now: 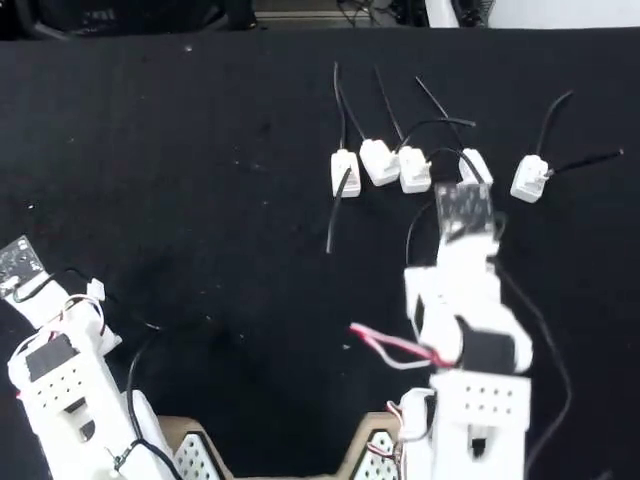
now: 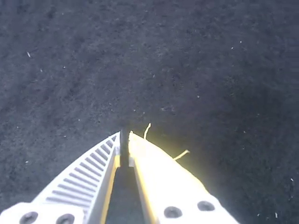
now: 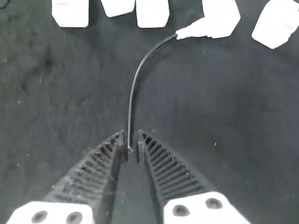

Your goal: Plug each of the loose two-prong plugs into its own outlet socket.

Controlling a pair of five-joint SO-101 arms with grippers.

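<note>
Logging from my remote station, item by item.

Item one: right gripper (image 3: 132,147), at about two o'clock on the black table (image 1: 200,150). Its fingers are drawn to a narrow slit, pinching the free end of a thin black cable (image 3: 135,88).

Item two: that cable curves away to a white plug (image 3: 212,23), which lies just beyond the gripper toward twelve o'clock.

Item three: four more white plug bodies (image 1: 345,172) flank it in a loose row between twelve and two o'clock, each trailing a black lead. I cannot tell plug from socket among them.

Item four: left gripper (image 2: 125,140), at nine o'clock, well apart from the row, fingers closed together and holding nothing.
</note>
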